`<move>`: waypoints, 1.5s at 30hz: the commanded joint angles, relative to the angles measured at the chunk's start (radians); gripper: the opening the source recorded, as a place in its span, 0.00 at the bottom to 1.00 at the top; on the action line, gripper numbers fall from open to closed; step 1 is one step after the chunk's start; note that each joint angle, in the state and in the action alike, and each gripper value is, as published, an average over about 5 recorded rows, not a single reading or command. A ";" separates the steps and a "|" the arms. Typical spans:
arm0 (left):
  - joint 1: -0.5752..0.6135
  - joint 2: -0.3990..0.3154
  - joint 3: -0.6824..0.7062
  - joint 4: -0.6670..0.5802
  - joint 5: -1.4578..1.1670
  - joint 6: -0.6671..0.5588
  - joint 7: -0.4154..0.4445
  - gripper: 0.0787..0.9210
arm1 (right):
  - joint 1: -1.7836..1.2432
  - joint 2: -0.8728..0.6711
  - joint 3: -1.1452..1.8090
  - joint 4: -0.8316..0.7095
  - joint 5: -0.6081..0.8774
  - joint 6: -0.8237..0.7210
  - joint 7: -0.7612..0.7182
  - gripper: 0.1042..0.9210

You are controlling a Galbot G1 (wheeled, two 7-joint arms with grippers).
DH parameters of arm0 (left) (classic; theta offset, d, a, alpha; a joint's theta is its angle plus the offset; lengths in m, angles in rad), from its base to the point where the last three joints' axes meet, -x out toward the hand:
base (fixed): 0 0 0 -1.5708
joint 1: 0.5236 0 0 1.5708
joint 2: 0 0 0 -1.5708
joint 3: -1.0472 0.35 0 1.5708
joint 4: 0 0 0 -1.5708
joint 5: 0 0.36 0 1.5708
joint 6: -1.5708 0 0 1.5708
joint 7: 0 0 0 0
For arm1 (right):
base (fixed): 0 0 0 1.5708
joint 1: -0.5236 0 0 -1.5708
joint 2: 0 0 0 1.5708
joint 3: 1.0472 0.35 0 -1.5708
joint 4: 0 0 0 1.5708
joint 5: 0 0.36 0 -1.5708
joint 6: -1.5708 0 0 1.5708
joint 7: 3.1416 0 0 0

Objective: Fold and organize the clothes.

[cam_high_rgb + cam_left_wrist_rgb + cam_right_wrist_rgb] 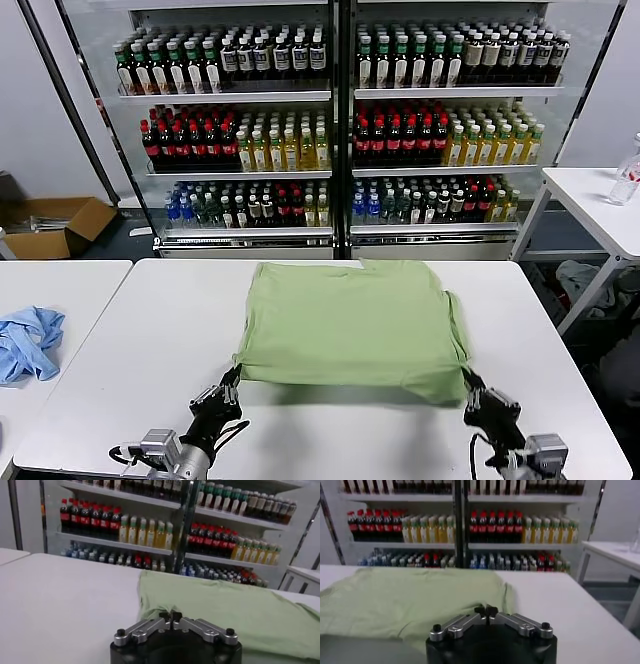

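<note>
Along the lower edge of the head view, the left gripper (233, 380) and right gripper (468, 386) are each pinching, fully closed, a near corner of the shirt (355, 320), apparently keeping its hem taut for folding.

I have both arms low at the near edge of my head view, reaching forward side by side and well apart. My left gripper (236, 375) has its fingers pressed together, pinched on the near left corner of the green shirt (355, 320). My right gripper (467, 384) mirrors it on the other side, its fingers closed tight on the near right corner, and both wrists angle inward and up toward their corners.
</note>
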State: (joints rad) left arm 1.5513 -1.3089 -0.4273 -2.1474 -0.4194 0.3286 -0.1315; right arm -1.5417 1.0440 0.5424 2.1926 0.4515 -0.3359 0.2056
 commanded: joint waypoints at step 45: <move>-0.156 -0.029 0.057 0.221 0.112 0.091 -0.054 0.88 | 0.137 0.066 -0.027 -0.280 0.041 -0.097 -0.010 0.87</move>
State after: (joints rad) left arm 1.3828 -1.3391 -0.3717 -1.9228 -0.3212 0.3768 -0.1823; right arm -1.3809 1.1023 0.4786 1.9303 0.3972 -0.3813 0.1897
